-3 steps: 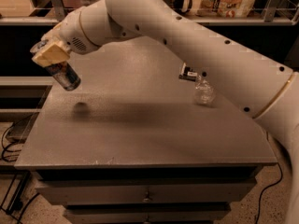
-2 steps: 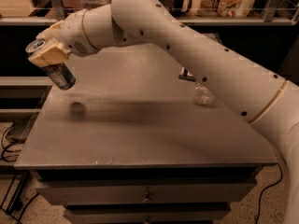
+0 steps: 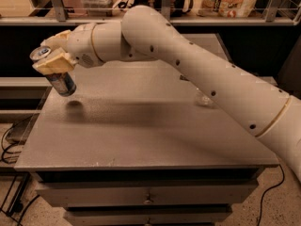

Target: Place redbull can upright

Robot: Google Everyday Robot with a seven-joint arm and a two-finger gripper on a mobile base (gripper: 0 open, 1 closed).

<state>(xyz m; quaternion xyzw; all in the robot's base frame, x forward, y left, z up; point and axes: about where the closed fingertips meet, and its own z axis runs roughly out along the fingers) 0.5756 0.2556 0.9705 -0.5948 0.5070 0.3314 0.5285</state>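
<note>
The redbull can (image 3: pixel 60 80) is a slim blue-and-silver can, held tilted above the far left part of the grey table (image 3: pixel 141 135). Its silver top end points up and to the left, its lower end hangs above its own shadow on the table. My gripper (image 3: pixel 52 60) is slightly open around the can's upper half, with tan fingers (image 3: pixel 54 64) wrapped across it. The white arm reaches in from the right across the table.
A clear crinkled plastic water bottle (image 3: pixel 203 99) lies on the table at the right, partly behind my arm. A shelf with packages runs along the back. Drawers sit below the table's front edge. Cables lie on the floor at the left.
The gripper and can have shifted a little to the left. The can stays tilted in the grip, above the table.
</note>
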